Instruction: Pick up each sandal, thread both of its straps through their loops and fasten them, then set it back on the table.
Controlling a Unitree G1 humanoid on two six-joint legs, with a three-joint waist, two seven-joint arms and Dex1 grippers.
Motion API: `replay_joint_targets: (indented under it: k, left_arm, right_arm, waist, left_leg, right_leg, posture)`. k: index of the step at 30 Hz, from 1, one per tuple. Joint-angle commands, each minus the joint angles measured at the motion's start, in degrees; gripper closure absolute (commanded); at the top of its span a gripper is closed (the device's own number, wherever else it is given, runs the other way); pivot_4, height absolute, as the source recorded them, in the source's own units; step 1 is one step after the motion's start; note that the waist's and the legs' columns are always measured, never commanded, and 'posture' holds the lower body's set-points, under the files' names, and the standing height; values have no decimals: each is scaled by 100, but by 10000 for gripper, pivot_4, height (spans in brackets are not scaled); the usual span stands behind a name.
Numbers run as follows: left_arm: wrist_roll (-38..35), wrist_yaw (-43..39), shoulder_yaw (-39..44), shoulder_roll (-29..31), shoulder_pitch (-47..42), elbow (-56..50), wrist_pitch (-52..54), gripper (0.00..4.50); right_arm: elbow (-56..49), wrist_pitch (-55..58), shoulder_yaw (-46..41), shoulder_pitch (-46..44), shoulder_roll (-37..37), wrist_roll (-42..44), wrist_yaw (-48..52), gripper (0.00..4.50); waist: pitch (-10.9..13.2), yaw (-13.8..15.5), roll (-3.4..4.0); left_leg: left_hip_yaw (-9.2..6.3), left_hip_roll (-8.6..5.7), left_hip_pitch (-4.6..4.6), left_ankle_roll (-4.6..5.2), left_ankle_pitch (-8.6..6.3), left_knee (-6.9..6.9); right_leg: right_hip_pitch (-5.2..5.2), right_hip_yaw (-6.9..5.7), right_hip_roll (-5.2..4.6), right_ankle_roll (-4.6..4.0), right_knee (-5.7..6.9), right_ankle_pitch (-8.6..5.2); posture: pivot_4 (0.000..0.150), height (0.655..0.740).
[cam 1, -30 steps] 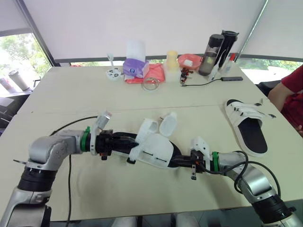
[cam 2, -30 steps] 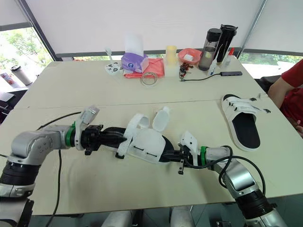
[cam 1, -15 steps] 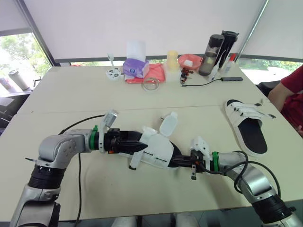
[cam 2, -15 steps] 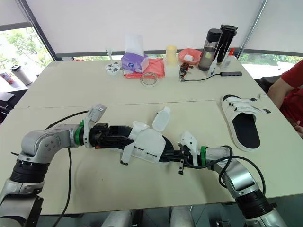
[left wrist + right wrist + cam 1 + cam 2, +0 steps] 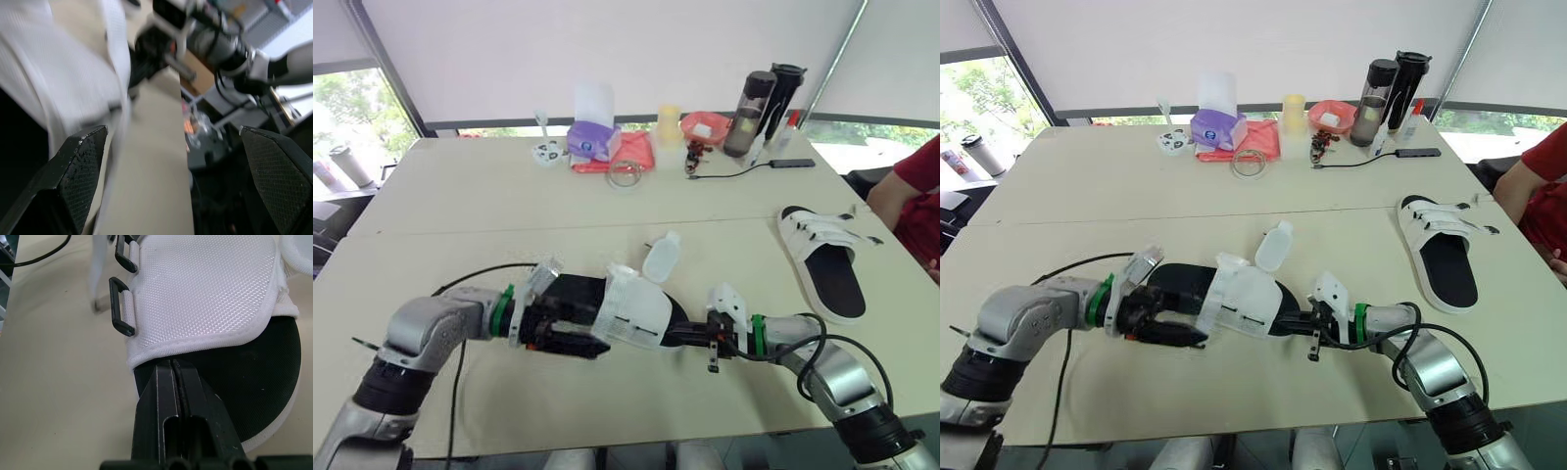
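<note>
Two white sandals with black footbeds are recorded on the pale tabletop [image 5: 460,196]. The held sandal [image 5: 631,313] is positioned low at the near middle of the tabletop, between the two arms; whether its sole touches the surface cannot be told. The right tool [image 5: 171,364] is clamped tight on the black edge of the sole at the end toward the robot's right, just below the white upper. Two black loops [image 5: 122,306] are seen on the side of that upper, and one loose strap [image 5: 661,259] is raised at its far side. The left tool [image 5: 172,131] is placed at the opposite end with its fingers [image 5: 80,166] spread wide, gripping nothing, one of them just beside the upper. The second sandal [image 5: 827,264] is laid flat on its sole at the robot's right, well apart, near a person's red sleeve [image 5: 915,176]. Bottles [image 5: 749,98] and a tissue box [image 5: 590,137] are noted along the far edge.
</note>
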Motion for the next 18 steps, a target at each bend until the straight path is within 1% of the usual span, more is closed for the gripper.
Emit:
replay_joint_targets:
  k: [1, 6, 12, 15, 18]
  left_arm:
    - [-110, -186, 16, 149, 76, -314, -30, 168]
    - [-145, -194, 8, 238, 232, -446, 32, 168]
    - [-160, 68, -53, 55, 156, -531, 88, 168]
    - [27, 313, -223, -150, 110, -468, -6, 168]
    - [324, 377, -418, -192, 108, -363, -230, 168]
  right_arm:
    - [302, 147, -11, 105, -36, -296, -247, 45000]
    - [341, 125, -11, 91, -32, -308, -249, 45000]
    - [373, 106, -6, 66, -11, -316, -269, 45000]
    - [380, 89, -15, 67, -2, -322, -286, 45000]
    - [404, 78, -17, 48, 13, -334, -303, 45000]
  waist:
    - [0, -1, 0]
    - [0, -1, 0]
    - [0, 0, 0]
    - [0, 0, 0]
    - [0, -5, 0]
  left_leg:
    - [0, 1, 0, 0, 0, 0]
    - [0, 4, -1, -1, -1, 0]
    - [0, 4, -2, -1, -1, -1]
    - [0, 4, -2, -1, -1, -1]
    - [0, 4, -2, -1, -1, -1]
  right_leg:
    - [1, 3, -1, -2, -2, 1]
    - [0, 4, -3, -3, -5, 0]
    - [-1, 5, -4, -3, -7, 0]
    - [0, 5, -4, -3, -7, 0]
    - [0, 4, -3, -3, -7, 0]
  posture:
    - [1500, 7400]
    - [1500, 7400]
    - [1500, 7400]
    - [1500, 7400]
    - [1500, 7400]
